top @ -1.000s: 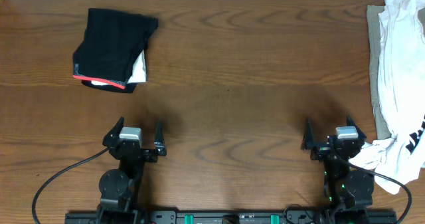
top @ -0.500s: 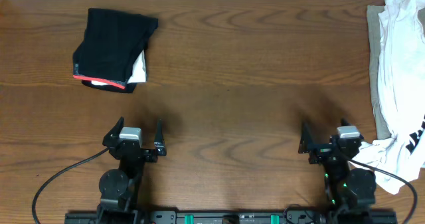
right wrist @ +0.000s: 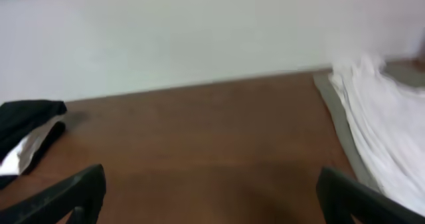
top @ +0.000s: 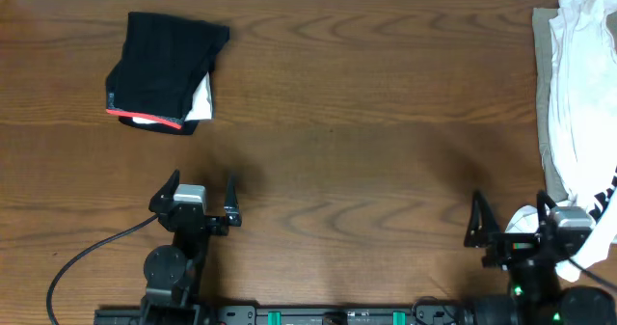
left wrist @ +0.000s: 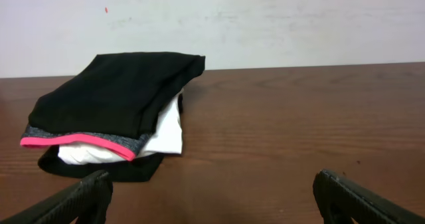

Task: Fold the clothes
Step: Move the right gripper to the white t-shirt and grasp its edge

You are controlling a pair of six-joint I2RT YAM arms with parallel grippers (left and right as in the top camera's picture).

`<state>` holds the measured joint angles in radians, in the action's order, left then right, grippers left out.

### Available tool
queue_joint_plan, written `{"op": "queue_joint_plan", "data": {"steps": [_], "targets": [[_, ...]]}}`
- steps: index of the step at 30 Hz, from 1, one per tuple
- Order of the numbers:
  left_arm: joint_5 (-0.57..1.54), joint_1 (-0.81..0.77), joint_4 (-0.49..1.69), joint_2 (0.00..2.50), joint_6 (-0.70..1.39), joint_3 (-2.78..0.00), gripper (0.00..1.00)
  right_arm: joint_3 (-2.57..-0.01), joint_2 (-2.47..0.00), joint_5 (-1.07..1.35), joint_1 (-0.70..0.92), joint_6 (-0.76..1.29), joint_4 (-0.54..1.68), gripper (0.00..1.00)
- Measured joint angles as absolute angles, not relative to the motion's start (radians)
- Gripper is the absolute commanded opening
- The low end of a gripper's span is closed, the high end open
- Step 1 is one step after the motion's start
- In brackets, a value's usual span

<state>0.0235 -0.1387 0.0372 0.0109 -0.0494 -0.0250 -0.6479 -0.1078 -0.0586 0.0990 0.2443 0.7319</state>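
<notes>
Overhead view of the worktop (top: pixel 366 103). Left pincer (top: pixel 202 180) and right pincer (top: pixel 511 204) sit at the worktop's near edge, each with jaws spread wide and nothing between them. The white T-shirt (top: pixel 578 94) lies crumpled along the worktop's right edge, over a grey-beige garment (top: pixel 542 74). It is beyond and to the right of the right pincer, its bunched near end just beside that pincer's body. The folded black garment with a red edge (top: pixel 164 65) rests at the worktop's far left, beyond the left pincer and well apart from it.
</notes>
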Motion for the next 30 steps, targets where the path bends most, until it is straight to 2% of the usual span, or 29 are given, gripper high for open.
{"op": "queue_joint_plan", "data": {"steps": [5, 12, 17, 22, 28, 30], "targets": [[0.023, -0.139, 0.037, 0.011, -0.05, -0.025, 0.98, -0.742, -0.287, -0.102, 0.099, 0.286, 0.85, 0.99], [0.023, -0.139, 0.037, 0.011, -0.05, -0.025, 0.98, -0.922, -0.69, -0.133, 0.099, 0.296, 1.089, 0.99], [0.023, -0.139, 0.037, 0.011, -0.05, -0.025, 0.98, -1.052, -0.964, -0.138, 0.099, 0.296, 1.18, 0.99], [0.023, -0.139, 0.037, 0.011, -0.05, -0.025, 0.98, -1.068, -1.082, -0.129, 0.088, 0.296, 1.195, 0.99], [0.023, -0.139, 0.037, 0.011, -0.05, -0.025, 0.98, -1.068, -1.143, -0.125, -0.017, 0.331, 1.196, 0.99], [0.023, -0.139, 0.037, 0.011, -0.05, -0.025, 0.98, -1.068, -1.142, -0.127, -0.07, 0.36, 1.195, 0.93]]}}
